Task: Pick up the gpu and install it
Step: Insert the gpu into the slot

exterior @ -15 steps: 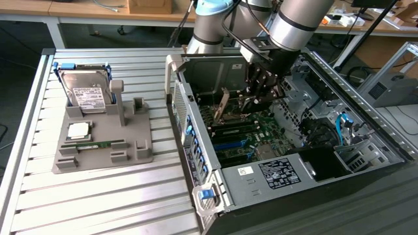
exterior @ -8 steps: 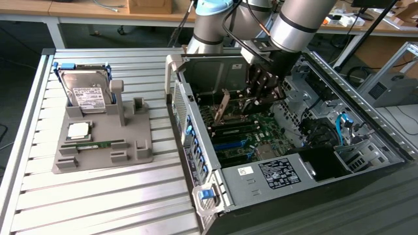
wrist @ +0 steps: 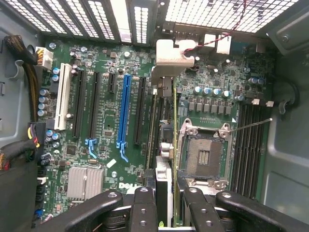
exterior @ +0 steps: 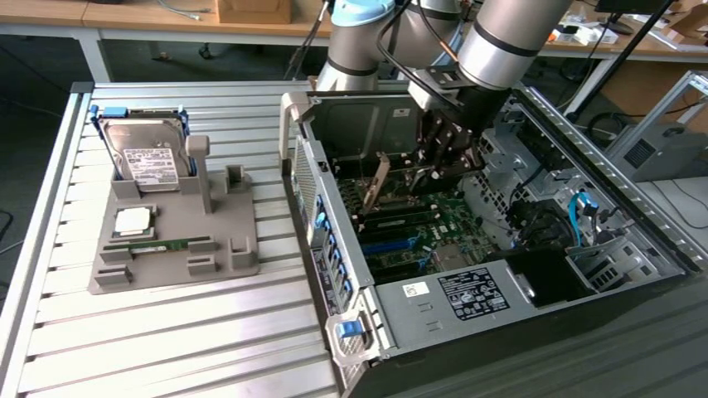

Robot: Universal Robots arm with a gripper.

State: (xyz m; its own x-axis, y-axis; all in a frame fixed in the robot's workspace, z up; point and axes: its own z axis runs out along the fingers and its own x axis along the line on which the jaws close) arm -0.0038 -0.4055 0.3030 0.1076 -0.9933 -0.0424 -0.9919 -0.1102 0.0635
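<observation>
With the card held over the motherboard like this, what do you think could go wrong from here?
1. The pincer holds the gpu edge-on among several parallel slots; it might settle beside the black slot it hangs over, since the blue slot lies nearby.
2. The card's silver bracket sits close to the case's rear grille and could catch there.
3. The open CPU socket lies right beside the card, so a slip may strike it.

The gpu [wrist: 166, 125] is seen edge-on and partly hidden between the gripper [wrist: 165, 212] fingers [wrist: 144, 210], which are cut off at the picture's edge. The hard drive [exterior: 152, 162] label's text is too small to be read.
</observation>
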